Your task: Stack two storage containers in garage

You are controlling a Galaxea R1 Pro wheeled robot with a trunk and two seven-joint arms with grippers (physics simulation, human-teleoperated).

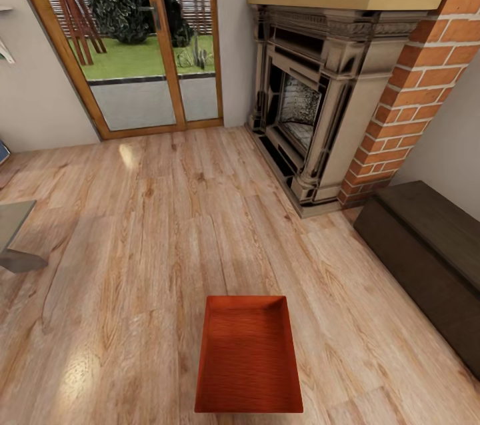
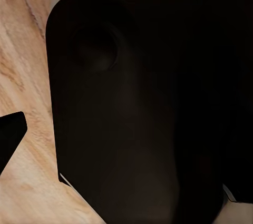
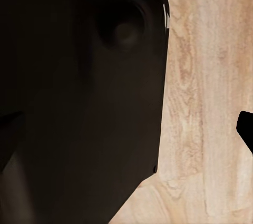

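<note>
The orange-red container [image 1: 248, 355] lies dead ahead, long axis pointing away toward the fireplace [image 1: 313, 98]; finger state I cannot tell.

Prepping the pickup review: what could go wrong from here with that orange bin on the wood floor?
1. One storage container sits low in the head view, its near end at the picture's lower edge, so a grasp there would likely be poorly seen.
2. Both wrist views are mostly blocked by dark robot body parts, so they may give little help with alignment.
3. The dark cabinet and fireplace crowd the right side; turning that way risks a bump.
</note>
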